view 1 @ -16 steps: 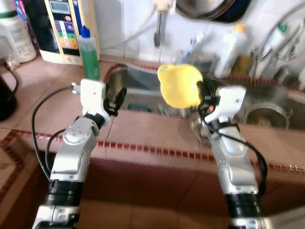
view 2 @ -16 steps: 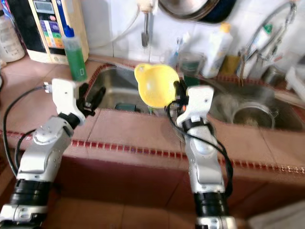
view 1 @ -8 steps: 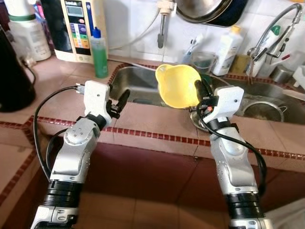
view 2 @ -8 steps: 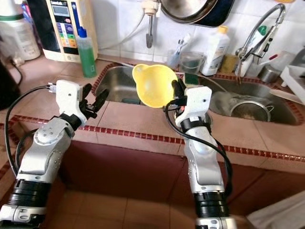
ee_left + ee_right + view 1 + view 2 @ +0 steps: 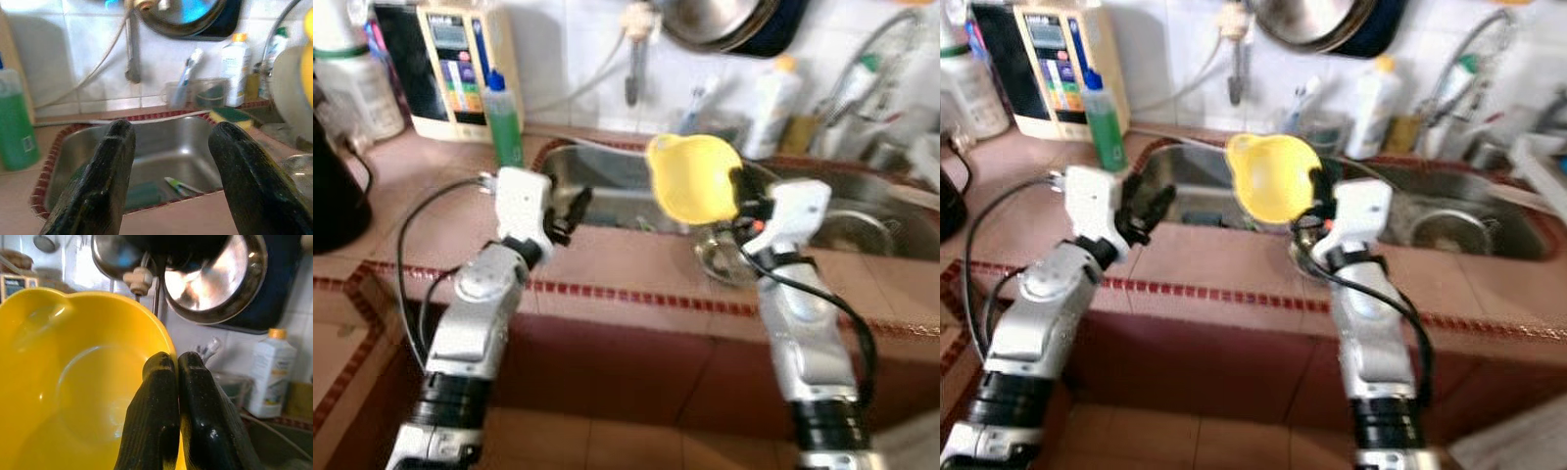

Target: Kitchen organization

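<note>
Right gripper (image 5: pixel 177 369) pinching yellow bowl (image 5: pixel 693 178) rim — hollow seemingly facing robot

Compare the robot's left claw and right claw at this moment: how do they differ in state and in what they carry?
The left claw is open, its fingers spread apart; the right claw is shut. The left claw holds nothing, facing the sink; the right claw pinches the rim of a yellow bowl, holding it up. Both have black fingers and reach over the counter edge.
</note>
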`<state>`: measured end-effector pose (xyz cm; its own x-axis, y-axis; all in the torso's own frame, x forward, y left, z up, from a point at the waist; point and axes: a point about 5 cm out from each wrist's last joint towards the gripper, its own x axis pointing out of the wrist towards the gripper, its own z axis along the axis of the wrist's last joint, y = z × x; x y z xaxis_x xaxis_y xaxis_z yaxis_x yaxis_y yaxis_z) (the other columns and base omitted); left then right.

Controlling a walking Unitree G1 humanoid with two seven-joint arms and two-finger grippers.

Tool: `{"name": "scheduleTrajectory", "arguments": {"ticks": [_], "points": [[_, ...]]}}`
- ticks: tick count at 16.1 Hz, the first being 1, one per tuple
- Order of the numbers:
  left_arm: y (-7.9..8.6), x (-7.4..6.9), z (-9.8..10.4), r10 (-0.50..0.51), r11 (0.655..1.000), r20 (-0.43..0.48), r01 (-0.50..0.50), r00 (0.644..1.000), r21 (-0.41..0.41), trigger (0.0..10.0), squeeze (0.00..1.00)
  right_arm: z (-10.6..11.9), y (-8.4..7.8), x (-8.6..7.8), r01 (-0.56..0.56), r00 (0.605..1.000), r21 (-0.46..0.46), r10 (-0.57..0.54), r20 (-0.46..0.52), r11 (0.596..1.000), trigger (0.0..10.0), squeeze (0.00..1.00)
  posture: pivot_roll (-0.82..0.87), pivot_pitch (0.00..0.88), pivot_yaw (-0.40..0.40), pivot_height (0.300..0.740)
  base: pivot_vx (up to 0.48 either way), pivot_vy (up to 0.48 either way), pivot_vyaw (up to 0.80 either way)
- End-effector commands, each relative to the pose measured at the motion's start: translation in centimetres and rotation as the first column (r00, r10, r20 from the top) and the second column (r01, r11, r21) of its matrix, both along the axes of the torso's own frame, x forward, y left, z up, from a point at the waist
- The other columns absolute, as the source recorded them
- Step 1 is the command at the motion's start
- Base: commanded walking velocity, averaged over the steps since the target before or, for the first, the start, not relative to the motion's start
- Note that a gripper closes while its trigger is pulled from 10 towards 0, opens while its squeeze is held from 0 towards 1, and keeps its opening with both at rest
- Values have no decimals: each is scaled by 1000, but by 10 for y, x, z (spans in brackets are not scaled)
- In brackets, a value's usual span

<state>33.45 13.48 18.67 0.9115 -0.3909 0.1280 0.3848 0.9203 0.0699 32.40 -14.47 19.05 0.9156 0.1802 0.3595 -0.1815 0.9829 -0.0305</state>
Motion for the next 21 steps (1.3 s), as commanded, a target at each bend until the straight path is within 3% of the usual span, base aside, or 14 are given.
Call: {"name": "scheduleTrajectory", "arguments": {"ticks": [1, 12, 14, 16, 21], "points": [[7, 1, 4, 22, 1000, 11, -22, 1000, 8, 10000, 0, 6, 9, 2, -23, 1000, 11, 23, 16, 1000, 10000, 0, 25, 27, -70, 740, 450, 0, 0], [6, -1, 3, 26, 1000, 7, -26, 1000, 1, 10000, 0, 5, 9, 0, -33, 999, 7, 33, 2, 999, 10000, 0, 23, 41, -73, 740, 437, 0, 0], [4, -1, 4, 25, 1000, 1, -25, 1000, -13, 10000, 0, 3, 8, 0, -36, 999, 5, 36, -15, 999, 10000, 0, 22, 45, -73, 740, 0, 0, 0], [4, -1, 4, 50, 999, -15, -50, 999, 23, 10000, 0, 0, 4, 2, -31, 998, 15, 32, -55, 999, 10000, 0, 25, 49, -73, 740, 0, 0, 0], [-10, -23, 6, -142, 977, 7, 139, 990, 162, 10000, 0, -6, -18, 11, 9, 987, 5, -8, -158, 1000, 10000, 0, 24, 91, -62, 740, 0, 0, 0]]}}
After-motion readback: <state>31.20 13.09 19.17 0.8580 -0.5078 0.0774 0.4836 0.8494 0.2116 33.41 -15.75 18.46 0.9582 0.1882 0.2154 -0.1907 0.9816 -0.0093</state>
